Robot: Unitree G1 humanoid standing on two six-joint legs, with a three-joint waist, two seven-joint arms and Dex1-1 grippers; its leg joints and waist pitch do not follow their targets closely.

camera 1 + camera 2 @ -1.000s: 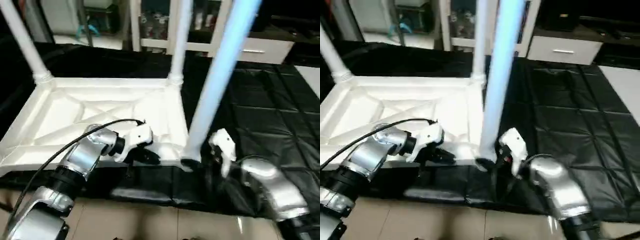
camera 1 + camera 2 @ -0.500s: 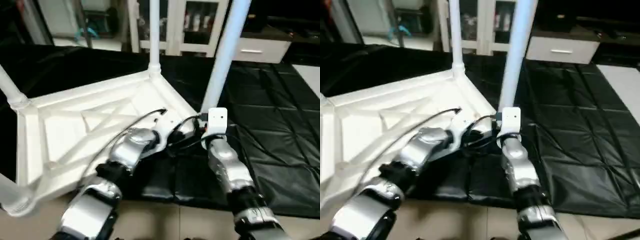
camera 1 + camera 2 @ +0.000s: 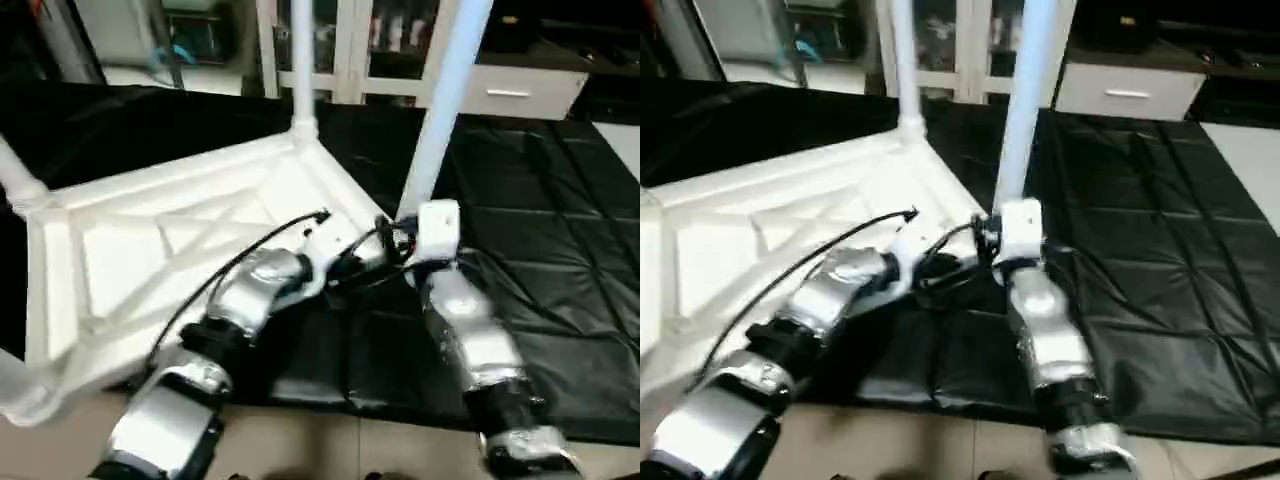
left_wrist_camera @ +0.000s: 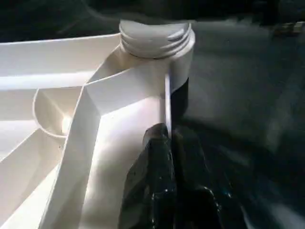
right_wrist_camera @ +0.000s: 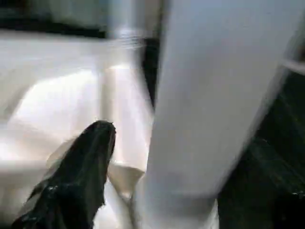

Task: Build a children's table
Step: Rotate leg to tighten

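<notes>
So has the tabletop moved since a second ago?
Yes. The tabletop has swung round on the black mat: its far rim, earlier level across the view, now slants.

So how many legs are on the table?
4: far-corner leg, the leg right of it, left-corner leg, and a near-left leg barely showing at the edge.

A black creased mat [image 3: 540,290] covers the work table, bearing the upturned white table top [image 3: 130,250].
</notes>
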